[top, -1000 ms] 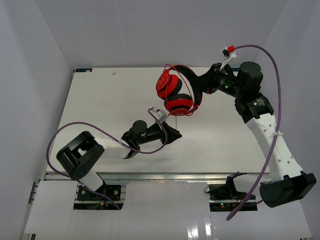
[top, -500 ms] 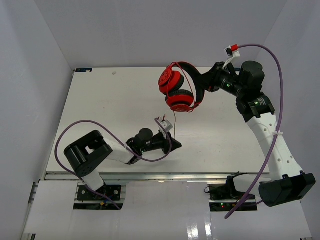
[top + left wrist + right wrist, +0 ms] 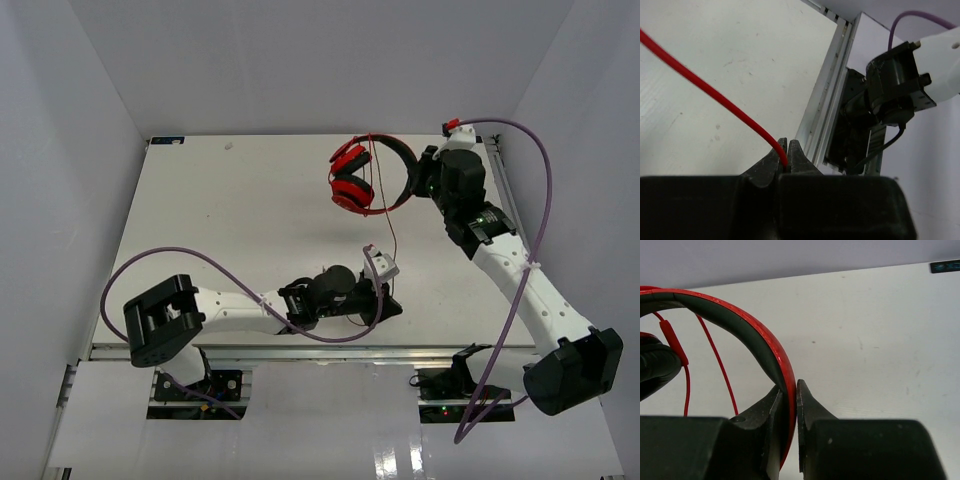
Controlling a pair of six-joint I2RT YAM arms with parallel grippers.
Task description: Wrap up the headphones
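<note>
The red headphones (image 3: 352, 180) hang in the air over the far right of the table, ear cups to the left. My right gripper (image 3: 418, 183) is shut on their black-and-red headband (image 3: 765, 347). The thin red cable (image 3: 390, 225) runs from the headphones down to my left gripper (image 3: 392, 308), near the table's front edge. In the left wrist view the left gripper (image 3: 788, 150) is shut on the cable (image 3: 715, 95), which stretches taut up to the left. In the right wrist view my right gripper (image 3: 789, 392) pinches the band, with cable strands (image 3: 715, 355) beside it.
The white table (image 3: 220, 220) has a metal rail (image 3: 827, 95) along its front edge, close to the left gripper. Purple arm cables (image 3: 200, 265) loop over both arms. The right arm's base (image 3: 890, 95) stands beyond the rail.
My left gripper has moved right and toward the front edge, pulling the cable out. My right gripper has turned and shifted the headphones slightly right and lower.
</note>
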